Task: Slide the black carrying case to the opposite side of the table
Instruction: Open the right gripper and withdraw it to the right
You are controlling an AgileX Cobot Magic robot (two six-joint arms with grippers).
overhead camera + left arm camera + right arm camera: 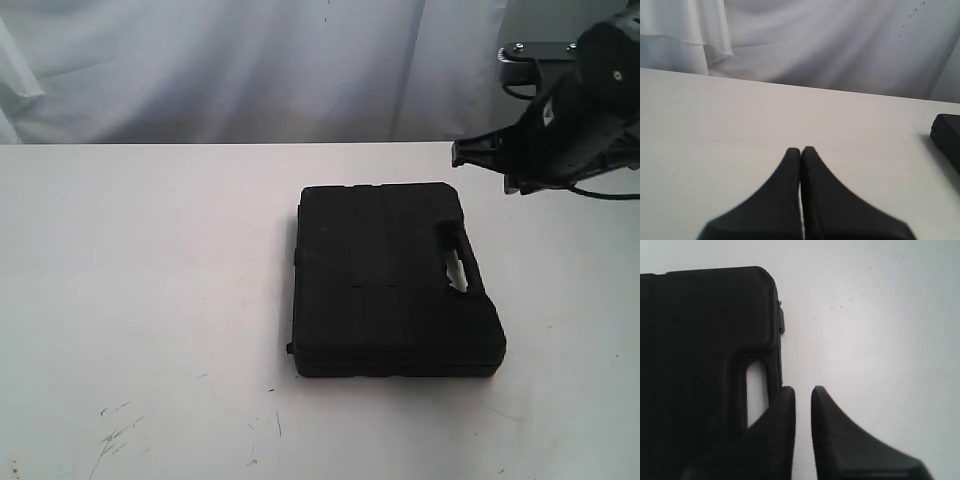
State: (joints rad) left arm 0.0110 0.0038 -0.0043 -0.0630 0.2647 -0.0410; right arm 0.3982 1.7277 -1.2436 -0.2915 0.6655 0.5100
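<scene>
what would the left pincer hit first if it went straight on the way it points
Nothing close. The left pincer, shut, points over bare table toward the white cloth at the back, likely the first thing met. The case sits off to one side of that line. Its height is unclear.

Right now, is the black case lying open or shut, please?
Shut: the black case lies flat on the table, both halves together.

case (390, 280) on table (150, 300) | right tool (459, 152) off case's right side
</scene>
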